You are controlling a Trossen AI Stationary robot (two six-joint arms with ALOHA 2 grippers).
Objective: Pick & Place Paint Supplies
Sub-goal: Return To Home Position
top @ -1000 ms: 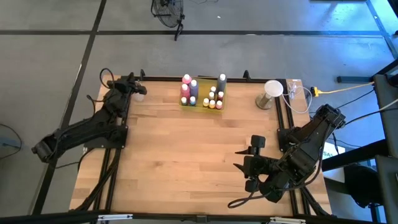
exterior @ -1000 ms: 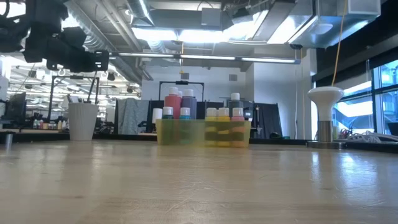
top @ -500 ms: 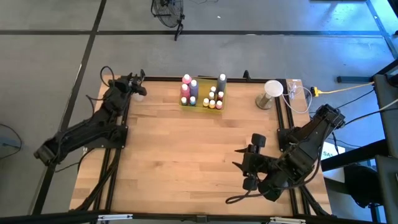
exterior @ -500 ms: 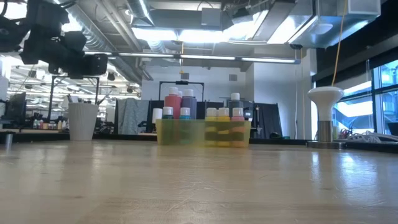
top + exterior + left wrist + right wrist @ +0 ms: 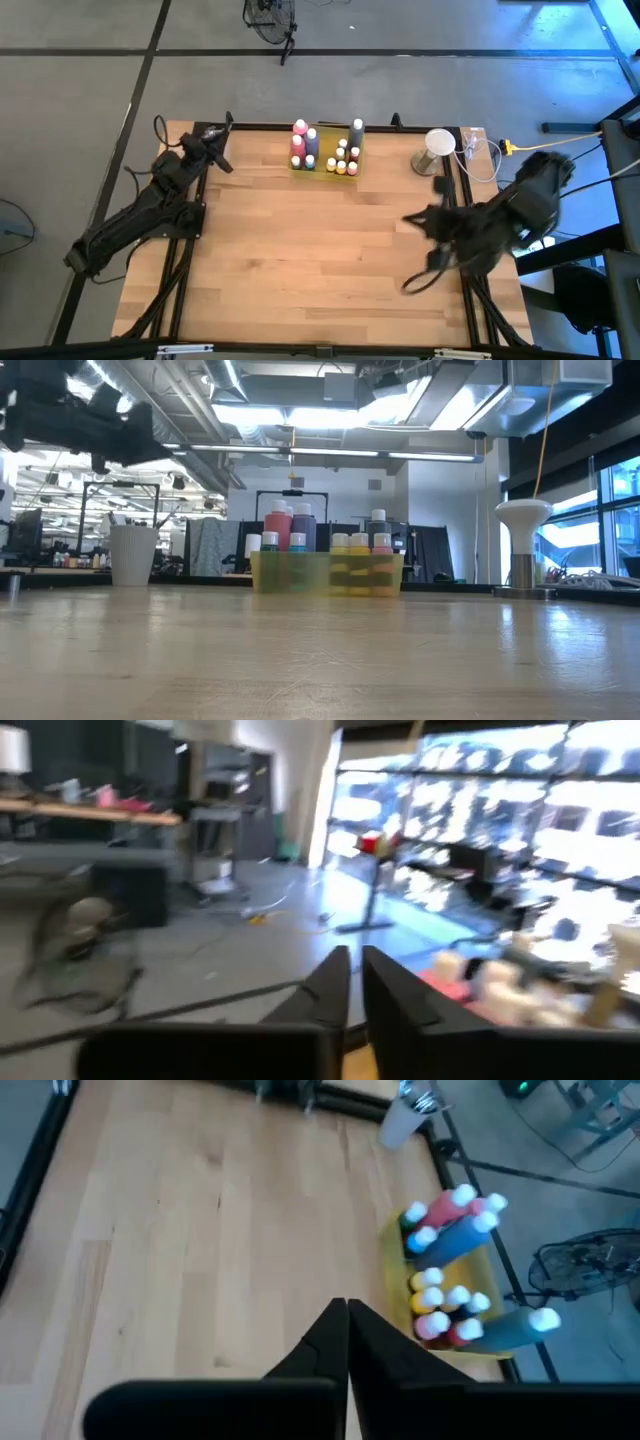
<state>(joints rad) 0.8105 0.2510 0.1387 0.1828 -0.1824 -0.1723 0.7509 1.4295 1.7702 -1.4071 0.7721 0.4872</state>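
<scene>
The paint supplies stand upright in a translucent yellow tray point(image 5: 303, 166) at the table's far edge: tall pink point(image 5: 299, 137), purple point(image 5: 312, 142) and grey point(image 5: 357, 132) bottles and several small white-capped bottles point(image 5: 343, 160). The low view shows the tray point(image 5: 328, 574) too, and the right wrist view shows its bottles point(image 5: 450, 1270). My left gripper point(image 5: 219, 153) hangs shut over the far left corner, pointing level past the table's edge point(image 5: 354, 960). Above the table's right side, my right gripper point(image 5: 409, 218) is shut, well short of the tray point(image 5: 347, 1306). Neither holds anything.
A pale cup point(image 5: 133, 555) stands at the far left corner below my left gripper; it also shows in the right wrist view point(image 5: 405, 1118). A metal stand with a white funnel-shaped top stands at the far right. A bare stretch of wood lies between the tray and the near edge.
My right gripper has shut and has risen, going toward the table's far edge. My left gripper has tipped up to level above the far left cup. The tray and bottles have stayed put.
</scene>
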